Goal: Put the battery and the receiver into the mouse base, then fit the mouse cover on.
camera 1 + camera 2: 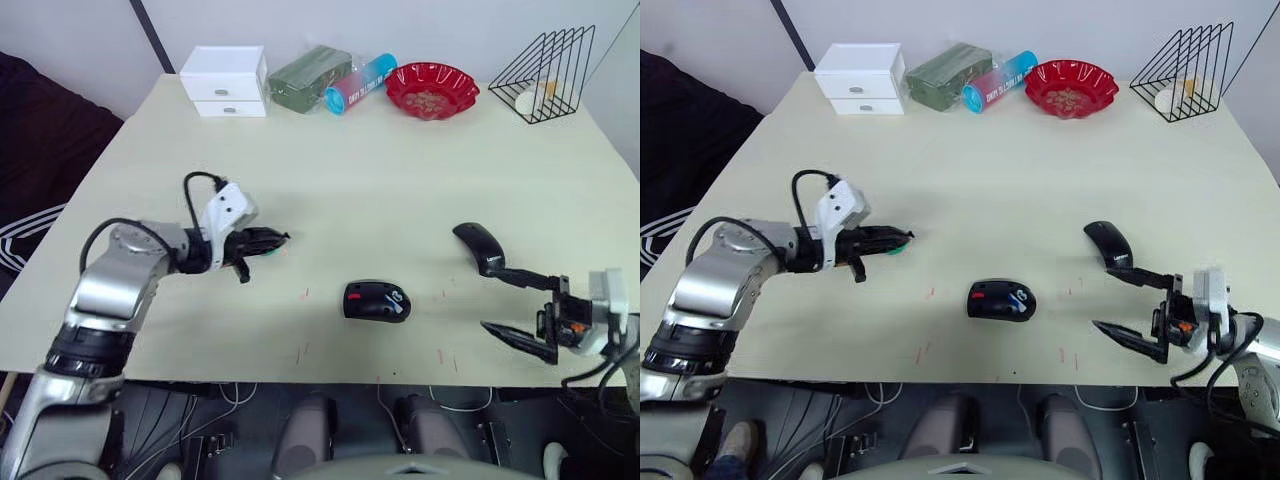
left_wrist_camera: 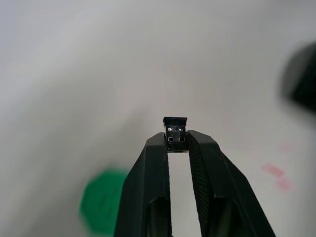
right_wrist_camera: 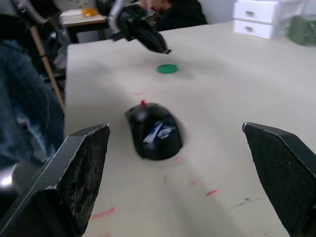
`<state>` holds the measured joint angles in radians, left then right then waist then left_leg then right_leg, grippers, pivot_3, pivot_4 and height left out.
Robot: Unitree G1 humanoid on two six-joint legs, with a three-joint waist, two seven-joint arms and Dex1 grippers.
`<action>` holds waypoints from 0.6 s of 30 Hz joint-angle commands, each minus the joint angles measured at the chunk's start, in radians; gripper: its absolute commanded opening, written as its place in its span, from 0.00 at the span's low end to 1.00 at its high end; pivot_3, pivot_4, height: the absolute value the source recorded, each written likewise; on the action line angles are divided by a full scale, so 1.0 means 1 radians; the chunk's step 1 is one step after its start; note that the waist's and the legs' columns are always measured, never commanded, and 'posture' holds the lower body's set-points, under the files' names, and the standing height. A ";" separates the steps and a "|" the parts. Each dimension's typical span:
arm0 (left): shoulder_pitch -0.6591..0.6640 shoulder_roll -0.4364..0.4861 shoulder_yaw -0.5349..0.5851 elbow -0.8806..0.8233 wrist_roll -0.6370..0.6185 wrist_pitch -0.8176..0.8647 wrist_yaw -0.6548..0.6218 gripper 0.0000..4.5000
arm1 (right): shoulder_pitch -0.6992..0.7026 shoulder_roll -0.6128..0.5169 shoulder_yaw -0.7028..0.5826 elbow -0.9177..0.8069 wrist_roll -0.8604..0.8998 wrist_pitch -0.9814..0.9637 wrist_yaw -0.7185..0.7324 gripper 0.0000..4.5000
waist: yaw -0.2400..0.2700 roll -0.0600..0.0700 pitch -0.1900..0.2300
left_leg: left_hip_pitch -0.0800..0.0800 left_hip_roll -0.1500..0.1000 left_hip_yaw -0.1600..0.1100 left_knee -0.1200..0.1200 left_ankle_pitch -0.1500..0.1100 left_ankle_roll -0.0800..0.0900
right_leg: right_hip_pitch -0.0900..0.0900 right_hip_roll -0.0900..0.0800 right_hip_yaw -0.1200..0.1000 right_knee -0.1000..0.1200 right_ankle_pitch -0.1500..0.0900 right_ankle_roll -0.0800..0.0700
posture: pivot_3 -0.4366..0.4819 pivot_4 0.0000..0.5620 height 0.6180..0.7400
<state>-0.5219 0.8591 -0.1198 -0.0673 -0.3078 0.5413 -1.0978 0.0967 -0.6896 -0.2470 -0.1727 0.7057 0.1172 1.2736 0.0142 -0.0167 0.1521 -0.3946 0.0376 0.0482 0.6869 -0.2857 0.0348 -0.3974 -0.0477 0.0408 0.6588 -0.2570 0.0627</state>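
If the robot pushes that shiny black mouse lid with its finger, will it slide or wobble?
The mouse cover looks glossy and smooth, so it would probably slide easily on the flat table. It is a curved, hollow-looking shell, so it is likely light and may rock or spin if nudged at one end.

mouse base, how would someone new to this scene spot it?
On the beige table, look at the middle of the near edge, between the two grippers. The mouse base lies there: black, open-topped, a red patch inside. The mouse cover to its right is smooth, all black.
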 commanded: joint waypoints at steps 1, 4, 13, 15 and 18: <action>-0.087 -0.023 -0.055 0.060 0.030 -0.085 -0.091 0.02 | -0.018 -0.024 -0.002 -0.067 0.034 0.129 -0.089 1.00 | 0.000 0.000 0.000 | 0.000 0.000 0.000 0.000 0.000 0.000 | 0.000 0.001 0.000 0.000 0.000 0.000 | 0.48 0.27 1.00; -0.148 -0.056 -0.098 0.097 0.034 -0.122 -0.159 0.02 | -0.043 -0.045 0.005 -0.118 0.061 0.267 -0.189 1.00 | -0.002 0.000 0.000 | -0.002 0.000 0.000 0.000 0.000 0.000 | -0.002 0.001 0.000 0.000 0.000 0.000 | 0.48 0.27 1.00; -0.261 -0.163 -0.171 0.163 0.080 -0.262 -0.264 0.02 | -0.170 -0.105 0.007 -0.303 0.295 0.635 -0.379 1.00 | 0.000 0.000 0.000 | -0.005 0.000 -0.001 0.001 0.000 0.000 | -0.005 0.001 0.001 0.000 0.000 0.000 | 0.48 0.27 1.00; -0.271 -0.194 -0.176 0.154 0.070 -0.267 -0.274 0.02 | -0.243 -0.099 0.034 -0.295 0.318 0.719 -0.475 1.00 | -0.002 -0.001 0.001 | -0.005 0.000 -0.001 0.001 0.000 0.000 | -0.004 0.001 0.001 0.000 0.000 0.000 | 0.48 0.27 1.00; -0.279 -0.232 -0.179 0.138 0.065 -0.270 -0.285 0.02 | -0.340 -0.083 0.069 -0.294 0.436 0.866 -0.598 1.00 | -0.004 -0.002 0.001 | -0.006 0.000 -0.001 0.001 0.000 0.000 | -0.006 0.001 0.002 0.001 0.000 0.001 | 0.48 0.27 1.00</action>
<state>-0.7813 0.6320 -0.3054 0.1001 -0.2309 0.2881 -1.3739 -0.2104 -0.7774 -0.1839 -0.4404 1.0524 0.8993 0.7445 0.0097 -0.0182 0.1530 -0.4007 0.0378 0.0470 0.6878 -0.2858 0.0352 -0.4035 -0.0467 0.0429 0.6595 -0.2568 0.0632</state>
